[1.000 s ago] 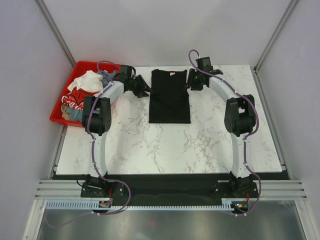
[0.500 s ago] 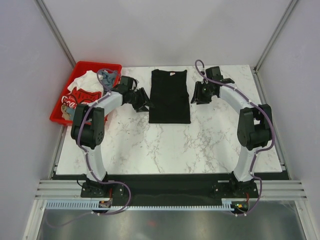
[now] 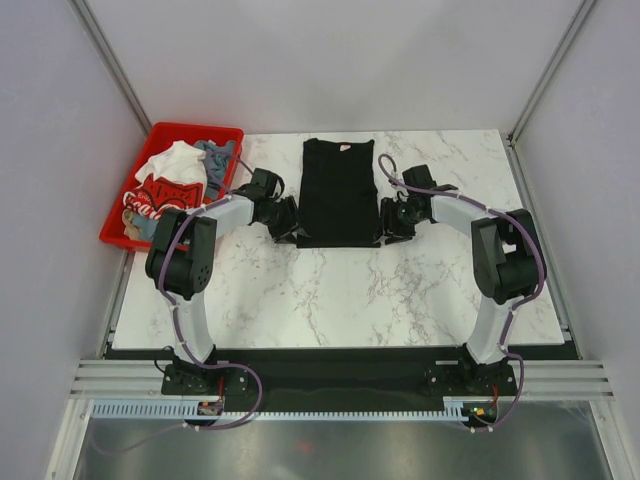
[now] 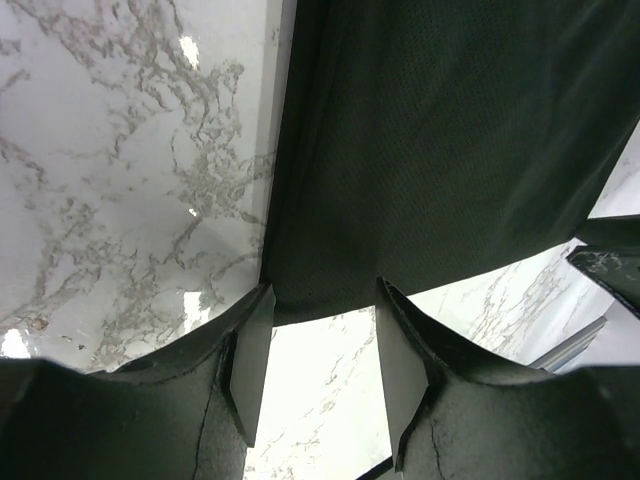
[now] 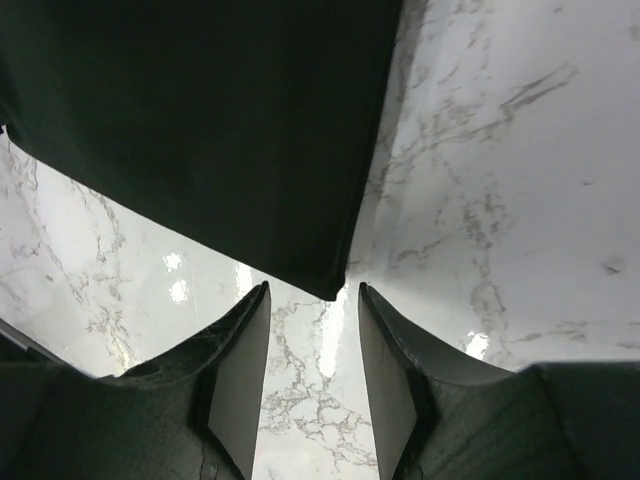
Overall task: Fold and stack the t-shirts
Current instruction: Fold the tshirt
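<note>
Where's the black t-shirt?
In the top view, the black cloth t-shirt lies at the far middle of the white marble table, right of the red plastic bin, the left gripper and right gripper at its near corners.

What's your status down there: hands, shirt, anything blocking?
Both open: left gripper, right gripper at near corners of black t-shirt. Shirt flat, not gripped. Other t-shirts in red bin, out of the way.

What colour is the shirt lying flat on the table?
Black. The t-shirt shows best in the top external view.
</note>
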`<state>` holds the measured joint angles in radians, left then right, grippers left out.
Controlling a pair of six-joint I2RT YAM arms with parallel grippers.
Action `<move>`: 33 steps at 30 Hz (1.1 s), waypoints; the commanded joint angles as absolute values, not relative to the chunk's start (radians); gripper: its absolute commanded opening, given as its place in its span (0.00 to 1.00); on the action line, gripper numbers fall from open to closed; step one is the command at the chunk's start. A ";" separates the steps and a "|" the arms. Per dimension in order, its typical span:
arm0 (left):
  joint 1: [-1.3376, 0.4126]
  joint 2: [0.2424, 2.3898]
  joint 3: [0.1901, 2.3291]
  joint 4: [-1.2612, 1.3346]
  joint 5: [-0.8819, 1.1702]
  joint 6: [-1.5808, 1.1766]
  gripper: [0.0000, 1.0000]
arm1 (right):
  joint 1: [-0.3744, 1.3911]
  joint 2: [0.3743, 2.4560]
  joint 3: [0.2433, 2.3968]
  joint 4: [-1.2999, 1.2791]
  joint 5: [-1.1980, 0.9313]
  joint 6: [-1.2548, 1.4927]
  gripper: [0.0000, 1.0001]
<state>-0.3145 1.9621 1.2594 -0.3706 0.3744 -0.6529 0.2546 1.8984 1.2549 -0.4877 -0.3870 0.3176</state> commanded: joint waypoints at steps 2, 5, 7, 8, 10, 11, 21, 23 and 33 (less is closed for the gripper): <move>-0.324 1.953 1.246 -0.368 0.344 -0.591 0.51 | 0.271 1.881 1.215 -0.400 -0.442 0.313 0.47; -0.327 1.945 1.236 -0.368 0.336 -0.583 0.40 | 0.275 1.881 1.197 -0.390 -0.410 0.322 0.40; -0.327 1.942 1.229 -0.368 0.337 -0.578 0.34 | 0.275 1.878 1.187 -0.385 -0.387 0.331 0.21; -0.328 1.941 1.224 -0.370 0.336 -0.580 0.28 | 0.276 1.872 1.177 -0.382 -0.376 0.333 0.14; -0.331 1.936 1.204 -0.370 0.331 -0.584 0.24 | 0.281 1.861 1.160 -0.379 -0.354 0.339 0.01; -0.336 1.925 1.192 -0.370 0.330 -0.589 0.23 | 0.285 1.853 1.135 -0.377 -0.353 0.344 0.00; -0.387 1.775 1.007 -0.370 0.278 -0.632 0.24 | 0.321 1.743 0.960 -0.356 -0.279 0.367 0.00; -0.390 1.741 0.985 -0.370 0.275 -0.632 0.27 | 0.324 1.718 0.930 -0.354 -0.276 0.368 0.00; -0.377 1.646 0.965 -0.383 0.291 -0.623 0.41 | 0.339 1.695 1.034 -0.462 -0.181 0.374 0.25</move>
